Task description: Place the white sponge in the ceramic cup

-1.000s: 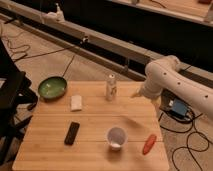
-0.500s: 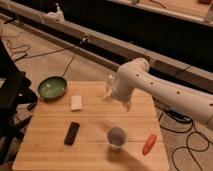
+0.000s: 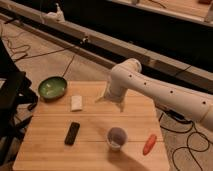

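The white sponge lies flat on the wooden table, left of centre, with nothing touching it. Toward the front, right of centre, the ceramic cup stands upright with a pale purplish inside. My white arm reaches in from the right, bends above the table's back edge and points down. Its gripper hangs well above the back middle of the table, to the right of the sponge and behind the cup, open and holding nothing.
A green bowl sits at the table's back left corner. A black remote lies in front of the sponge. An orange carrot-like object lies right of the cup. Cables cross the floor on both sides.
The arm has swung left from over the table's back right part to over its back middle, and it now covers the spot where the tall white can stood. The objects on the table have not moved.
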`<state>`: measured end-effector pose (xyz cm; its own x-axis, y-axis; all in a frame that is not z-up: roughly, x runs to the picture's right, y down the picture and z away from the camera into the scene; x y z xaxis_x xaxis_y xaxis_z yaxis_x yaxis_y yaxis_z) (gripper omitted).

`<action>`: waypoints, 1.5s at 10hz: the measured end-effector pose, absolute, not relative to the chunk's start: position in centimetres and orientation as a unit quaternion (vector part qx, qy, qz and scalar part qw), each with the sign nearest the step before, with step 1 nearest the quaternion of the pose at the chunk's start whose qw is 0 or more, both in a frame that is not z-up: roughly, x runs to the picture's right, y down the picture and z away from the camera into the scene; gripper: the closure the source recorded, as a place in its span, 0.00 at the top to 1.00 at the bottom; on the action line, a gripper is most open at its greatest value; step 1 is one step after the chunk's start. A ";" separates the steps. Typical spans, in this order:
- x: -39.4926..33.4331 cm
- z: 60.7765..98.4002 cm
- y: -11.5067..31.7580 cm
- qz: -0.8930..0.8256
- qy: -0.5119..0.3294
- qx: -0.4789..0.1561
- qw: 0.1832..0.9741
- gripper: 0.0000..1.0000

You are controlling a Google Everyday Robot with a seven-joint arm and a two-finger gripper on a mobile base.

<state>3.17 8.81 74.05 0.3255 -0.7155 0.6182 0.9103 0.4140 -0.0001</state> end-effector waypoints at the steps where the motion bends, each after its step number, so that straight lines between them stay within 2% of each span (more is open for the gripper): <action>1: 3.3 74.1 8.8 -0.510 -0.275 -0.177 0.796 0.80; 6: 2.4 76.6 5.5 -0.505 -0.293 -0.145 0.799 0.80; 10: -3.3 79.6 3.7 -0.544 -0.320 -0.132 0.765 0.80; 15: -10.4 83.7 1.4 -0.608 -0.308 -0.134 0.719 0.80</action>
